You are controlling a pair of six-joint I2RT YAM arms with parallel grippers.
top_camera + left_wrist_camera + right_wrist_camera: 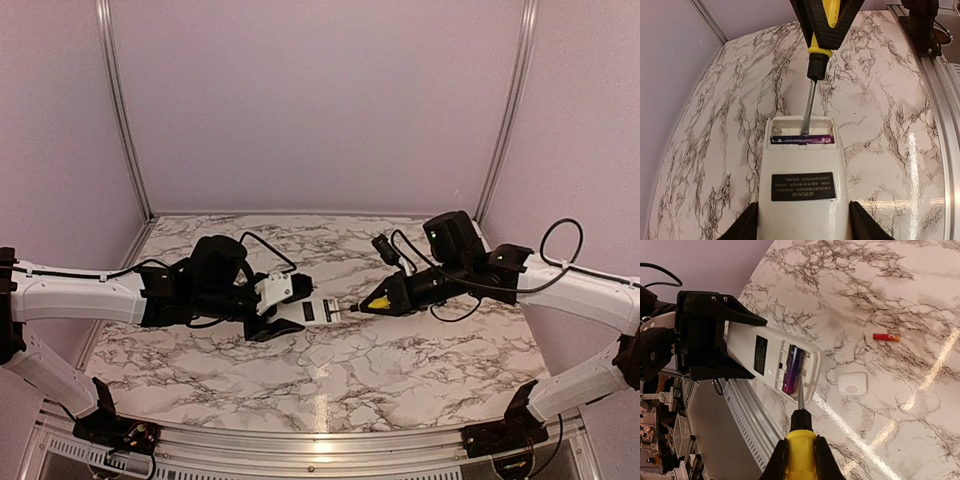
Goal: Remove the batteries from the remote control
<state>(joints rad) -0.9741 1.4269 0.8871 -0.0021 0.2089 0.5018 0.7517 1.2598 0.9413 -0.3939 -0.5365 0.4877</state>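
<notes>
Right claw (pixel 800 456) is clamped on a yellow-handled screwdriver (pixel 800 437), whose thin metal shaft reaches into the open battery bay of the remote control (pixel 801 165). Left claw (pixel 278 308) grips that remote by its long sides near the middle of the marble table (pixel 400 370), back face up, with the bay end pointing toward the screwdriver. The remote is held well above the marble.

I judge the job about half done. The bay cover (pixel 852 383), a small squarish white piece, lies on the table near the remote's open end. One red battery (pixel 886 337) lies loose on the marble, well apart from the remote. The dark blue-purple battery (pixel 802 140) sits in the bay, lying across its width, with the screwdriver tip at or just beside it. That one is left to pry out.

The remote is slim white plastic with a dark rectangular label on its back and one bare slot beside the remaining battery.
</notes>
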